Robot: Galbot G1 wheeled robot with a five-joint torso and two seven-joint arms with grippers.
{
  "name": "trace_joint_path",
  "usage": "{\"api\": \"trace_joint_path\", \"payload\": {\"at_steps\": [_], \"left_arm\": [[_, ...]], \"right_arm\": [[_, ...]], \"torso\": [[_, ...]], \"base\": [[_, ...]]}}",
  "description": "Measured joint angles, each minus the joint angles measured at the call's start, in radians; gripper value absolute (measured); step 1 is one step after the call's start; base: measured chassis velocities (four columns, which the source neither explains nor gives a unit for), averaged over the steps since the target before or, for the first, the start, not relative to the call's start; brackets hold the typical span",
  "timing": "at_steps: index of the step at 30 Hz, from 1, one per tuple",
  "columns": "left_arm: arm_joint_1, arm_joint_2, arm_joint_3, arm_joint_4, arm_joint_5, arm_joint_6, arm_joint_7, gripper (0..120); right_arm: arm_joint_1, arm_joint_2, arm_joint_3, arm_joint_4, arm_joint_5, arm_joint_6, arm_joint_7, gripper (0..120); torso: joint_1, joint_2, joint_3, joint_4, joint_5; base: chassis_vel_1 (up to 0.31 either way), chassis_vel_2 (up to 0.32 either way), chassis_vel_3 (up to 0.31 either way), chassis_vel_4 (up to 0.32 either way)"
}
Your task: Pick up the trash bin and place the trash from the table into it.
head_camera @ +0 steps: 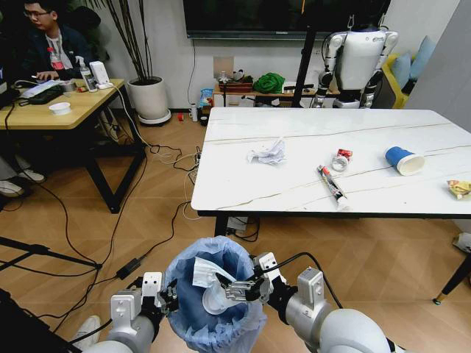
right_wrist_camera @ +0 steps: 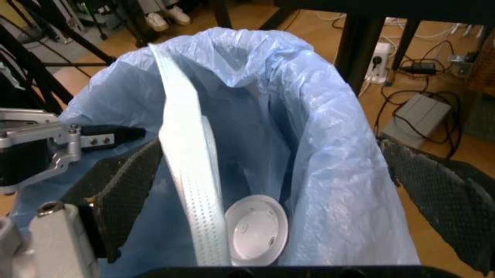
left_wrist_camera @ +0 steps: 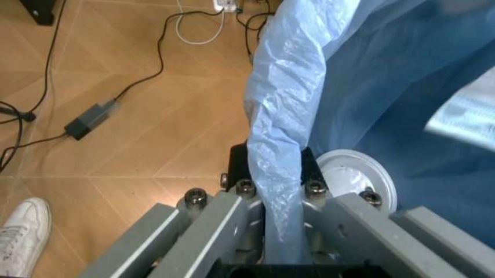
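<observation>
The trash bin (head_camera: 213, 294), lined with a crinkled light-blue bag, hangs low in front of me, short of the table (head_camera: 294, 195). My left gripper (head_camera: 168, 298) (left_wrist_camera: 275, 168) is shut on the bin's left rim, with bag folds pinched between its fingers. My right gripper (head_camera: 239, 289) (right_wrist_camera: 267, 147) is open at the right rim, one finger (right_wrist_camera: 124, 185) inside and one outside. A white face mask is dropping into the bin by its inner finger, and a white round lid (right_wrist_camera: 255, 229) lies in the bin. On the table lie crumpled paper (head_camera: 268, 152), a crushed can (head_camera: 341, 159), a long wrapper (head_camera: 332, 184), a blue cup (head_camera: 403, 159) and a yellow wrapper (head_camera: 459, 189).
Cables and a power adapter (head_camera: 129, 267) trail over the wooden floor left of the table. A yellow desk (head_camera: 59, 110) stands at the far left, and tripod legs (head_camera: 44, 254) reach in from the left. A white robot (head_camera: 357, 62) stands behind the table.
</observation>
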Motion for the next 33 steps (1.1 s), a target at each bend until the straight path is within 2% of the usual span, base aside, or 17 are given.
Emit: {"api": "trace_joint_path", "payload": {"at_steps": [11,16,22,25,28,29,31,33], "left_arm": [[0.006,0.001,-0.01,-0.006,0.001,0.0,0.003,0],[0.009,-0.002,-0.005,-0.006,0.009,0.0,0.006,0],[0.016,-0.004,-0.002,-0.004,0.022,0.0,0.015,0],[0.018,-0.005,-0.003,-0.004,0.025,0.0,0.017,0],[0.022,-0.007,-0.004,-0.004,0.028,0.0,0.018,0],[0.022,-0.007,-0.004,-0.004,0.028,0.0,0.018,0],[0.025,-0.008,-0.005,-0.004,0.029,0.0,0.019,0],[0.027,-0.009,-0.006,-0.005,0.029,0.0,0.019,0]], "right_arm": [[-0.067,-0.011,0.039,0.056,-0.035,0.008,0.012,100],[-0.034,-0.002,0.088,0.079,0.022,0.016,0.031,100],[0.117,-0.009,0.246,0.082,0.193,0.034,0.073,100],[0.183,-0.014,0.28,0.073,0.247,0.037,0.1,100],[0.337,-0.01,0.276,-0.02,0.364,0.034,0.163,100],[0.337,-0.01,0.276,-0.02,0.364,0.034,0.163,100],[0.475,0.014,0.242,-0.114,0.458,0.027,0.217,100],[0.523,0.025,0.231,-0.144,0.491,0.023,0.234,100]], "torso": [[0.0,0.0,0.0,0.0,0.0],[0.0,0.0,0.0,-0.0001,0.0],[0.0,0.0,0.0,0.0,0.0],[0.0,0.0,0.0,-0.0001,-0.0002],[0.0,0.0,0.0,-0.0001,0.0001],[0.0,0.0,0.0,-0.0001,0.0001],[0.0,0.0,0.0,0.0,-0.0001],[0.0,0.0,0.0,0.0,0.0002]], "base": [[0.0,0.0,0.0,0.0],[0.0,0.0,0.0,0.0],[0.0,0.0,0.0,0.0],[0.0,0.0,0.0,0.0],[0.0,0.0,0.0,0.0],[0.0,0.0,0.0,0.0],[0.0,0.0,0.0,0.0],[0.0,0.0,0.0,0.0]]}}
